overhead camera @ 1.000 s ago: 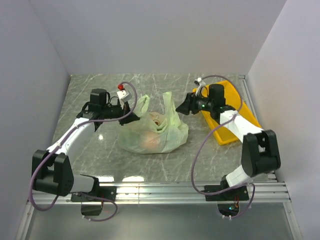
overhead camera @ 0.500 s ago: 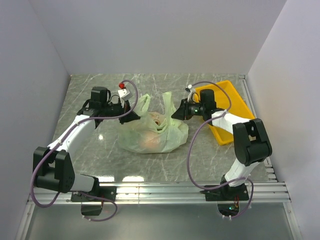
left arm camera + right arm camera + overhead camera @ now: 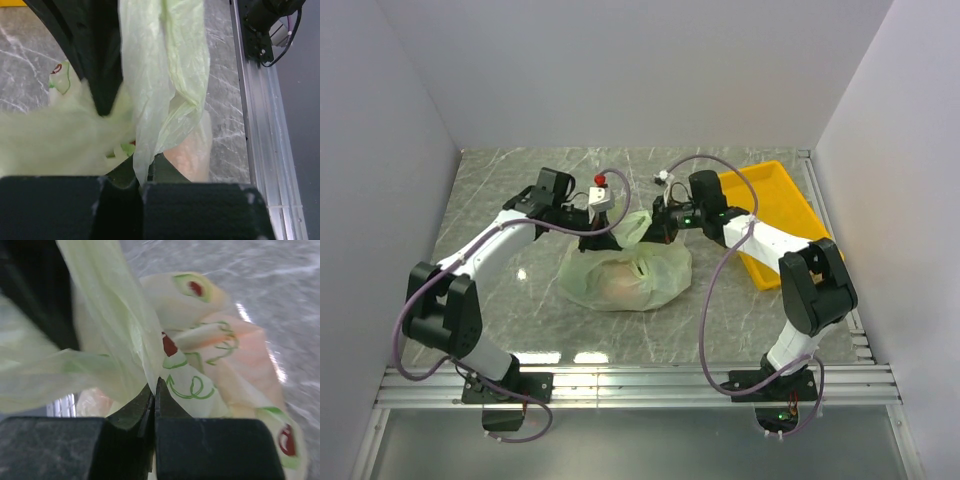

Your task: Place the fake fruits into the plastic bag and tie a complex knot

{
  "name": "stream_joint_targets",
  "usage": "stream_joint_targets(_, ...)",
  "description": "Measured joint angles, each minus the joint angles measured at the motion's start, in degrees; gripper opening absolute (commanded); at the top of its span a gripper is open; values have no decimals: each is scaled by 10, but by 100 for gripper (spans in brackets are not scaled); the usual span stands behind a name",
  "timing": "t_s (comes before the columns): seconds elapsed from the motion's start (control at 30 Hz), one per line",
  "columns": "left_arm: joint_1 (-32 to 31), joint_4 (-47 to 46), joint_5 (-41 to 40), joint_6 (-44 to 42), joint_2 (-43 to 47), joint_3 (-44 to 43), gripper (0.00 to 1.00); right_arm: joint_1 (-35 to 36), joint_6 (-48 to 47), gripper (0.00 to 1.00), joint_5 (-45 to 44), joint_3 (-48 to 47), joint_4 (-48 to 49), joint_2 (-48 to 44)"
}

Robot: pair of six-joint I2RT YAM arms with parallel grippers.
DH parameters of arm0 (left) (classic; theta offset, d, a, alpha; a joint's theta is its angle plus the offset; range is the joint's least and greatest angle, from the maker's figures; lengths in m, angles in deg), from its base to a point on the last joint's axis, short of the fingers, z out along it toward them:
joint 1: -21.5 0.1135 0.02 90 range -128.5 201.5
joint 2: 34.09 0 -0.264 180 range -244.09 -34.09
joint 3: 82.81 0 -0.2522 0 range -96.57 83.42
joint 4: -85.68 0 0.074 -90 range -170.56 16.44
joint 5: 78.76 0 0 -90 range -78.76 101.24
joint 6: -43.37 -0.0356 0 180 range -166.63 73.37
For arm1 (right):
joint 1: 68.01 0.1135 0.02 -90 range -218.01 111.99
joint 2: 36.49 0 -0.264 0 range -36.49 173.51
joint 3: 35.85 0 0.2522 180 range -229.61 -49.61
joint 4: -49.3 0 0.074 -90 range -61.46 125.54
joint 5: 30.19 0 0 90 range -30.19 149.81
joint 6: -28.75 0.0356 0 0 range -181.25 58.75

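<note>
Bag [image 3: 630, 278]: pale green and crinkly, slumped in the middle of the grey marbled surface [image 3: 500, 190], right between the two arms, with its top gathered up toward the back.
Fruits [image 3: 618, 283]: inside the bag. An orange-peach glow shows through the film, but the single pieces can't be told apart.
Left fingers [image 3: 156, 171]: pinched tight, with a long strip of bag film caught between the tips. The strip runs up and away from the wrist camera, and a peach shape sits behind the film just beyond.
Right fingers [image 3: 159, 398]: clamped shut on a fold of film at the bag's top. Green and red print on the plastic lies just past the tips.
The two together: from above, both sets of fingers sit close side by side over the bag's upper edge, left one on the left.
Tray [image 3: 778, 195]: yellow, back right, well apart from the bag. The right arm crosses its near-left corner.
Rail [image 3: 252, 125]: metal strip running along the surface's edge in the left wrist view.
</note>
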Motion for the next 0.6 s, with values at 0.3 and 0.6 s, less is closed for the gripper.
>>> stream_joint_targets(0.3,-7,2,-10,-18,-48,-14,1,17,-70,32,54,-2,-67,-16)
stream_joint_targets(0.6,-7,-37,-13,8,-55,-14,1,17,-74,69,101,-2,-68,-24)
